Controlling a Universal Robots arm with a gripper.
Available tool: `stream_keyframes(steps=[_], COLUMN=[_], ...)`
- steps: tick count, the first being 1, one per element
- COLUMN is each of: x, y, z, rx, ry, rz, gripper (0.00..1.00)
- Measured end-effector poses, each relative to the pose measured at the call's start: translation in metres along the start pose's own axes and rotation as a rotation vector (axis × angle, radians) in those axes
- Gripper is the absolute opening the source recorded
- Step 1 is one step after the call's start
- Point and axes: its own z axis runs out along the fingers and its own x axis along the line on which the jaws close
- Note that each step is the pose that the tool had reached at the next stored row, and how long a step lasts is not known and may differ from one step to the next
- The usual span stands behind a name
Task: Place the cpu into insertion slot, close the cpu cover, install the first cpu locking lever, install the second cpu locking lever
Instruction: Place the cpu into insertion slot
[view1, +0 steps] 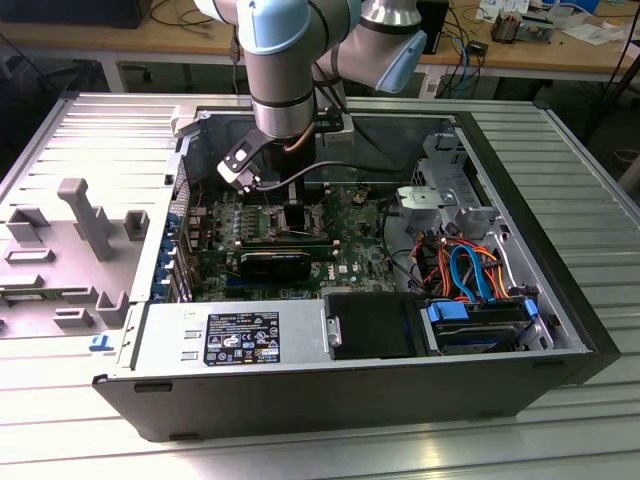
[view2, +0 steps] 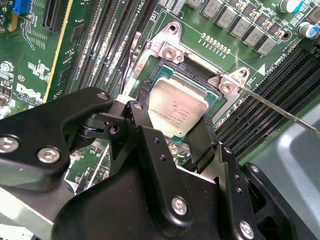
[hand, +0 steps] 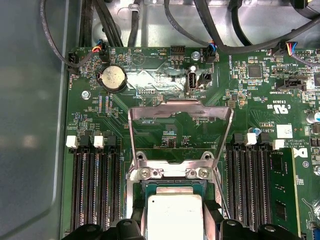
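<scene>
Part open, the black two-finger metal gripper (view2: 175, 119) holds the small, flat, square, silvery-grey cpu (view2: 177, 107) by two opposite edges. One black finger (view2: 145, 125) touches each side of the chip, as both wrist views show.

Right under the fingertips sits the square insertion slot (view2: 171, 69), with its dark middle and silvery metal rim. The cpu is low over the slot, inside the rim. I cannot tell if it rests all the way down.

Just past the fingertips, in the first wrist view, the thin silvery metal cpu cover (hand: 181, 106) stands up, open, with a big window in its middle. A thin silver wire locking lever (view2: 280, 111) sticks out to one side of the gripper. The flat green circuit board (view2: 200, 20) lies all around the gripper.

In the exterior view, the grey and blue robot arm (view1: 285, 90) reaches down into the open grey metal computer case (view1: 350, 395).
</scene>
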Motion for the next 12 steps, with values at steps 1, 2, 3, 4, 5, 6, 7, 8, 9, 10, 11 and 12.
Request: stream_keyframes(steps=[1,2,3,4,5,6,7,8,9,10,11,12], x=[0.0,0.0,0.0,0.0,0.0002,0.0,0.0,0.0,0.0,0.0,0.0,0.0], y=[0.0,0.0,0.0,0.0001,0.0002,0.0001,0.0,0.0,0.0,0.0001,0.0002,0.0003], z=[0.0,0.0,0.0,0.0001,0.0004,0.0002,0.0002,0.0002,0.0002,-0.0001,-0.0011,-0.0018], rx=[0.0,0.0,0.0,-0.0003,-0.0004,-0.0001,0.0,0.0001,0.0,0.0002,0.0009,0.0013], ry=[0.0,0.0,0.0,-0.0003,-0.0005,-0.0014,-0.0015,-0.0016,-0.0015,-0.0015,-0.0015,-0.0014], rz=[0.0,0.0,0.0,0.0,0.0,0.0,0.0,0.0,0.0,0.0,0.0,0.0], gripper=[0.54,0.54,0.54,0.56,0.61,0.67,0.67,0.67,0.67,0.67,0.67,0.67])
